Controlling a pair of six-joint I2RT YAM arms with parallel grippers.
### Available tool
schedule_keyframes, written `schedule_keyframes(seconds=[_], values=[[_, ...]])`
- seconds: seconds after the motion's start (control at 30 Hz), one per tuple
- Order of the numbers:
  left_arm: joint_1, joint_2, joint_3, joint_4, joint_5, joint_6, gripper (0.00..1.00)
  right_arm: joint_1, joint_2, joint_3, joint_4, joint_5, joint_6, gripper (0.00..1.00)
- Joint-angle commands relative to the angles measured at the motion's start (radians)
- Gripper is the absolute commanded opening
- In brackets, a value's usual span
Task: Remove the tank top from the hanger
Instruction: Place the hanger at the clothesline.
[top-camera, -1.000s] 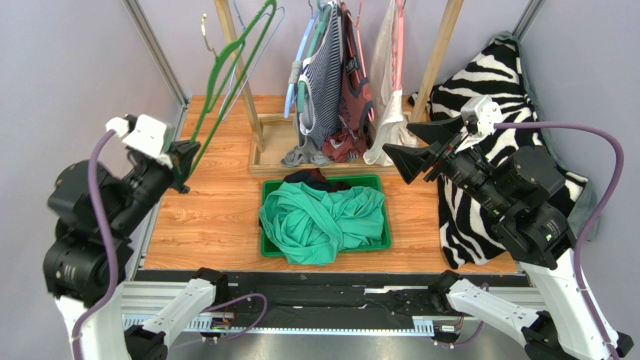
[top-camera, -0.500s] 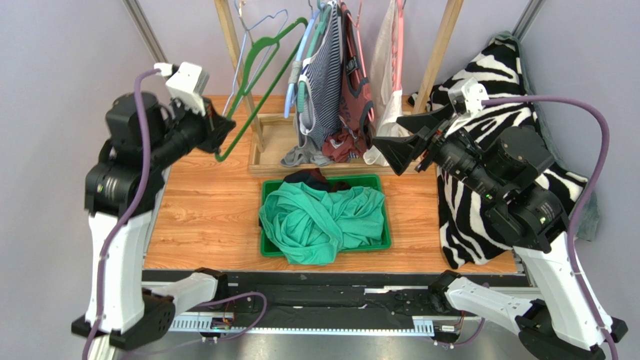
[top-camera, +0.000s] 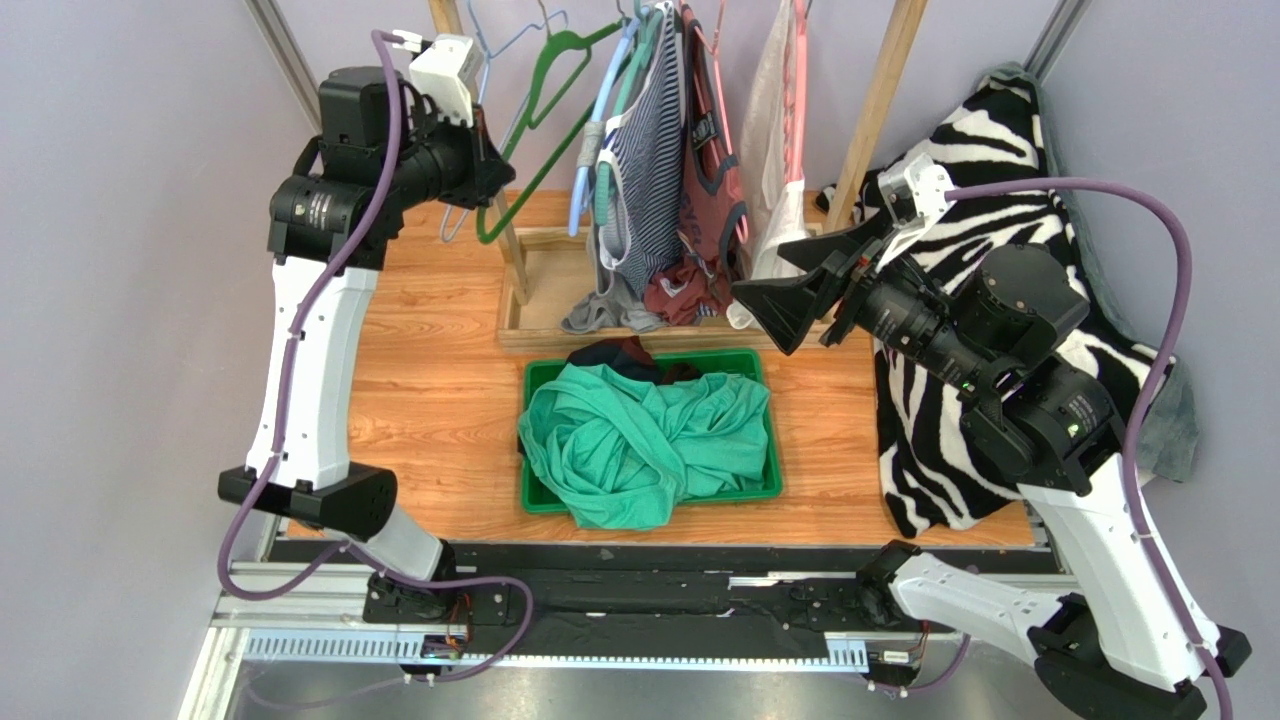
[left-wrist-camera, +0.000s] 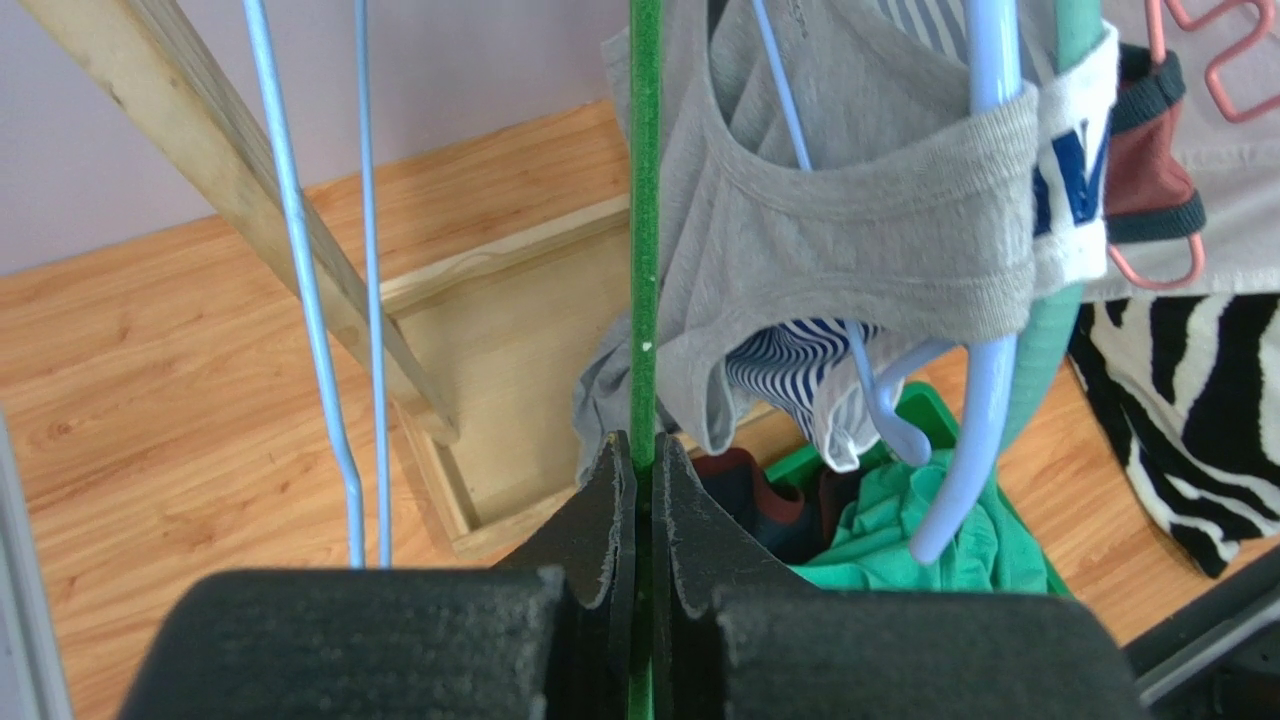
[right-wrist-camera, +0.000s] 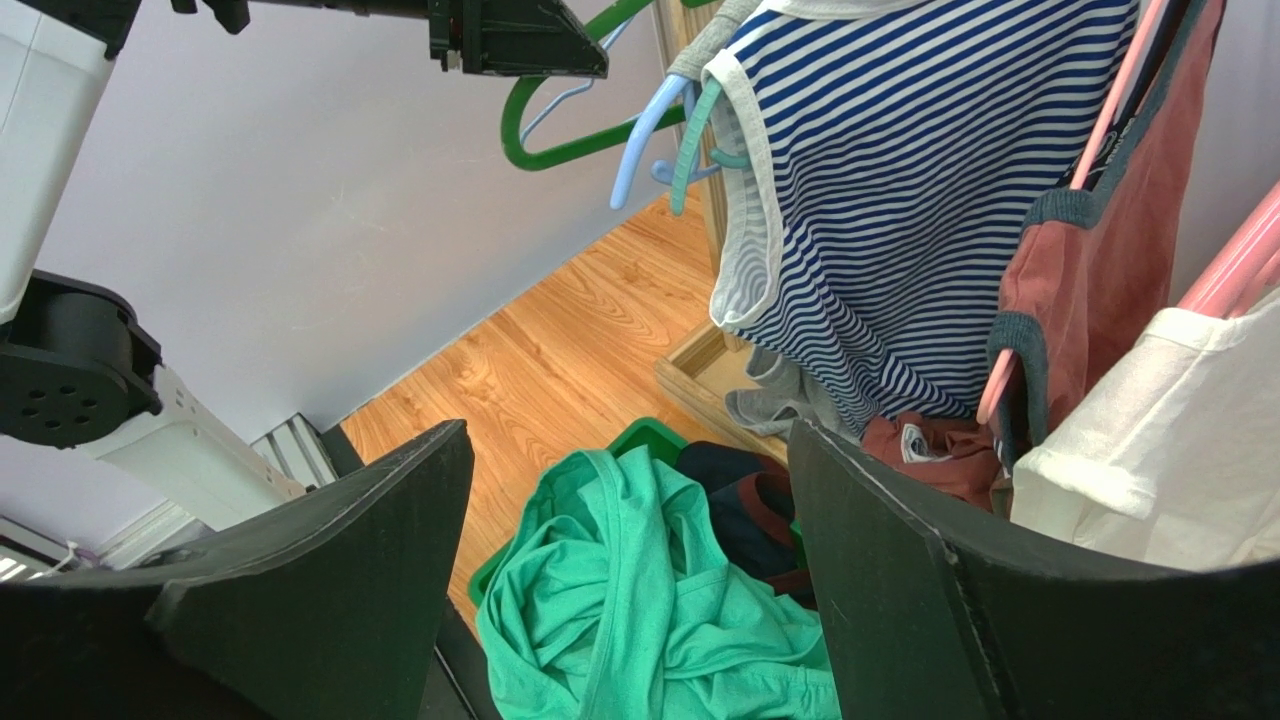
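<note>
The green tank top (top-camera: 646, 435) lies crumpled in the green bin (top-camera: 769, 488), heaped over a darker garment, and no hanger is in it. Take that as the core of the job done: garment and hanger are apart.

The green hanger (top-camera: 544, 108) is bare. You have it up behind the bin and off to its left, at the height of the clothes on the wooden rack (top-camera: 879, 105) behind the bin. Your left gripper (top-camera: 489, 168) is pinched tight on the hanger's thin bar; the left wrist view shows the jaws closed on it with no gap. Whether its hook has caught the rack's rail you cannot tell from these views.

Your right gripper (top-camera: 804, 282) hangs above the bin's far right corner, jaws spread wide and holding nothing. It faces the striped top (top-camera: 654, 135) and the other garments hung behind the bin, touching none.

What looks left is small: park the bare hanger on the rack beside the light blue wire hangers (left-wrist-camera: 323, 225), then let go. To the bin's right is the zebra-print cloth (top-camera: 962, 195), not involved.
</note>
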Motion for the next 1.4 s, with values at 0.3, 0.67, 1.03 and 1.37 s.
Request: schedule_keyframes(seconds=[0.3, 0.67, 1.03, 1.37], values=[[0.004, 0.042, 0.093, 0.029, -0.105, 0.098, 0.00, -0.004, 0.001, -0.056, 0.066, -0.036, 0.021, 0.82], [0.004, -0.045, -0.063, 0.033, -0.113, 0.122, 0.04, -0.003, 0.191, 0.132, 0.184, -0.068, 0.108, 0.83], [0.004, -0.197, -0.148, 0.045, -0.101, 0.121, 0.96, 0.028, 0.657, 0.589, 0.263, -0.094, 0.300, 0.91], [0.004, -0.375, -0.223, 0.038, -0.069, 0.191, 0.98, 0.131, 0.796, 0.748, 0.083, 0.122, 0.266, 1.00]])
